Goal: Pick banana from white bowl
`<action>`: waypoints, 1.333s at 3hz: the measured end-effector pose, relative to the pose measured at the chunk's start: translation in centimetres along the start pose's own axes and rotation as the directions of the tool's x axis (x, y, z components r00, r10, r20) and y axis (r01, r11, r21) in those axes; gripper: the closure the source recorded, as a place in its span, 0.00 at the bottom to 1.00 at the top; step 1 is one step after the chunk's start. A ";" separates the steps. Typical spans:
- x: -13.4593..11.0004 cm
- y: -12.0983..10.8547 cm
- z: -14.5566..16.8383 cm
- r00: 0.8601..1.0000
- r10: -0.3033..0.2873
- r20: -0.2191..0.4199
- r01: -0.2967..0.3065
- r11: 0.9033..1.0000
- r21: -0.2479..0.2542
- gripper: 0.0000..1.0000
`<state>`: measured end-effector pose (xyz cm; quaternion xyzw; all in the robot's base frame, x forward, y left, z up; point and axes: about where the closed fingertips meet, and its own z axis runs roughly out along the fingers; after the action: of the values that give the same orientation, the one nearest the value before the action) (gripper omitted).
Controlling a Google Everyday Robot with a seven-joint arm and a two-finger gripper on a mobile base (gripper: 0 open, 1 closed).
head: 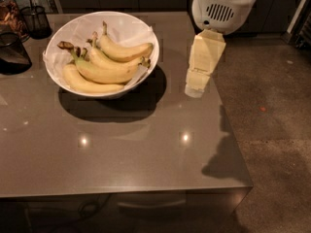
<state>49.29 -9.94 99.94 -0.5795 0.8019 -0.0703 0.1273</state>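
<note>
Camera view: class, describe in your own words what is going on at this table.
The robot's gripper hangs above the table, right of the white bowl and apart from it. The longest banana, dark-stemmed, lies in the bowl among other bananas, untouched; nothing is picked yet.
</note>
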 end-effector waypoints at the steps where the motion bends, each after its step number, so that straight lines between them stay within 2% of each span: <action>1: -2.0 0.4 0.8 0.999 0.002 0.053 0.000 1.000 -0.025 0.00; 2: -6.0 1.3 1.4 0.994 -0.018 0.108 0.026 0.997 -0.068 0.00; 4: -12.4 2.9 2.5 0.990 -0.077 0.119 0.092 0.988 -0.126 0.00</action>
<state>51.01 2.86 98.26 -0.6232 0.7709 0.0104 0.1315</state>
